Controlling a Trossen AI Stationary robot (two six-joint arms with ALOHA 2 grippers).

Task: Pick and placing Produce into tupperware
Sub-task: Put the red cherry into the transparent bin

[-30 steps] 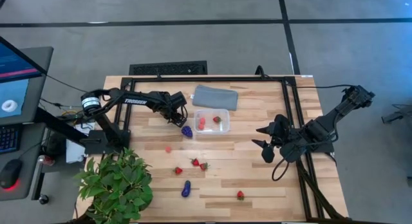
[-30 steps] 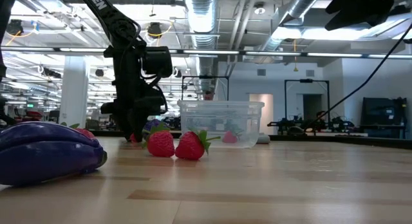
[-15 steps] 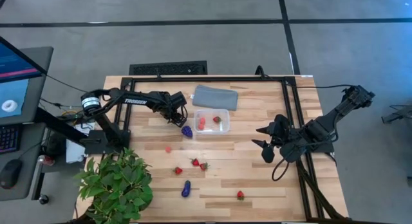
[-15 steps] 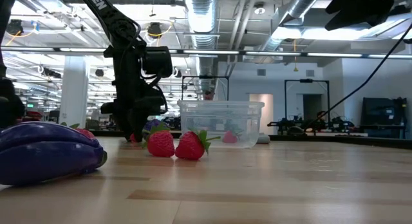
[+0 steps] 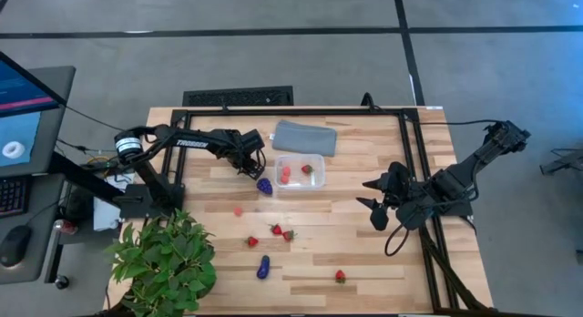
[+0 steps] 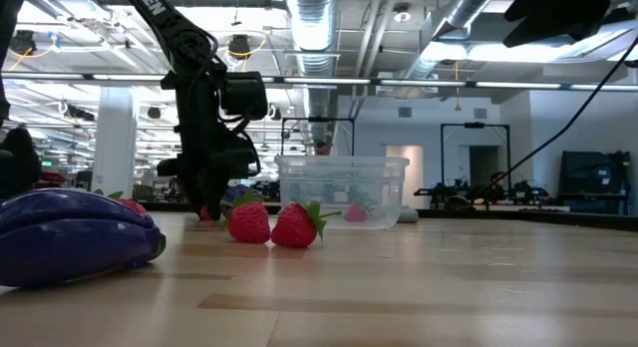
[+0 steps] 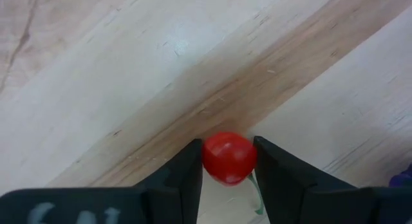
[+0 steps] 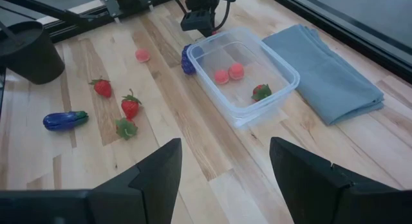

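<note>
The left end effector (image 7: 226, 161) is pinching a small red fruit (image 7: 228, 158) between its closed fingers, low over the counter (image 5: 364, 244), just beside the clear box (image 5: 300, 173). The box is holding two pink pieces and a strawberry. Farther off, other fruits are lying scattered. The right end effector (image 8: 222, 169) is hanging partly open and empty, well apart.

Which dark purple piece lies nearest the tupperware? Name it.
The purple piece just off the tupperware's left wall, beside the left gripper. The other purple piece lies far down the table.
</note>
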